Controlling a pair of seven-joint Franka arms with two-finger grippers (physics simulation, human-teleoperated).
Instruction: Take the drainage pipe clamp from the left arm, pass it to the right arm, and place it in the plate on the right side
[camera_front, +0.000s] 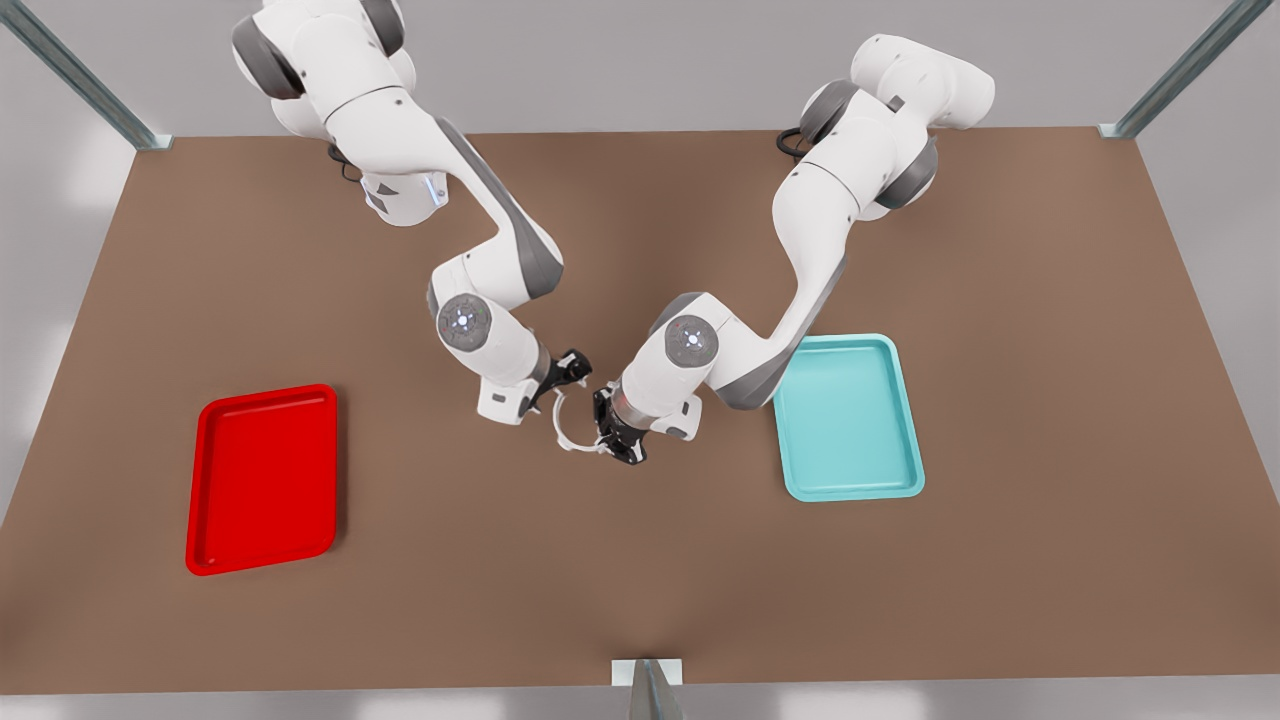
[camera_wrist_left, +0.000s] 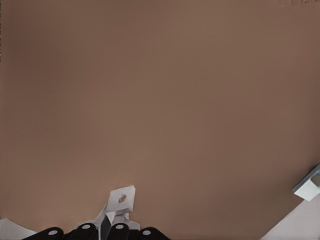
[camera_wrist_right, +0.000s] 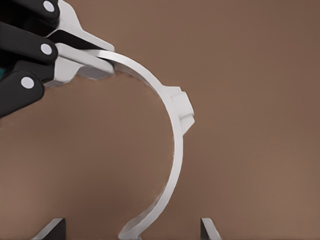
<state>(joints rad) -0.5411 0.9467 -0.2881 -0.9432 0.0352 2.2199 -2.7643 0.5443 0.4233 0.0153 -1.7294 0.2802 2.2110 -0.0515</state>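
Front view shows the handover beside the teal tray (camera_front: 850, 418): left gripper (camera_front: 612, 440) grasps the clamp (camera_front: 565, 428). Right gripper (camera_front: 570, 372), fingers spread around it, must clench next.

A wide brown table (camera_front: 1000, 250) spreads flat on every side of the pincers, matte and evenly lit, with only soft shadows under the arms. Far behind them a pale grey wall (camera_front: 640, 60) runs past the table's back edge, and slanted metal posts (camera_front: 85, 80) stand at the two back corners. Nearer than the pincers, a short metal post (camera_front: 648, 685) meets the middle of the front edge, with light grey floor (camera_front: 1240, 420) around the table.
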